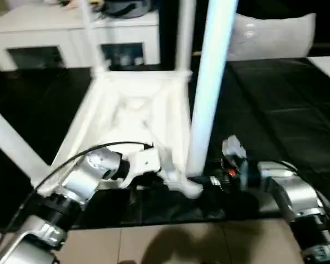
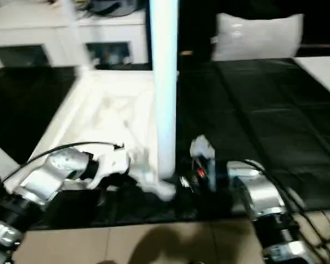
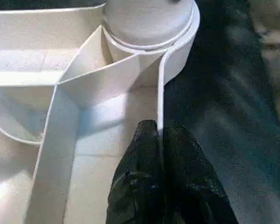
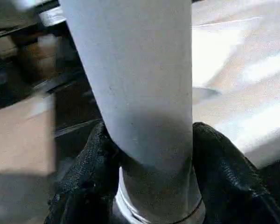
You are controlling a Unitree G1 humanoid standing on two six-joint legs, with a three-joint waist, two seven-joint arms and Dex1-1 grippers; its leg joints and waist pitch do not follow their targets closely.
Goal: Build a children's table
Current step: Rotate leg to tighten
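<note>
Left gripper (image 3: 161, 140): fingers pressed together, pinching the thin side rim of the upturned table top (image 1: 132, 118).
Right gripper (image 4: 149, 154): fingers clasping the near-corner leg (image 1: 209, 88) low down.
Table: upside down on the black work surface (image 1: 275, 115).
Behind: white cabinet (image 1: 60, 36).

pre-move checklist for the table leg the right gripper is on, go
1. Right gripper closed around the near leg just above its base: ok.
2. Left gripper pinching the tabletop's side wall beside the corner socket: ok.
3. Near leg upright: ok.
4. Near leg fully seated in its socket: cannot tell.
5. Tabletop upside down on the black work surface: ok.
6. Far legs standing in their corners: ok.
</note>
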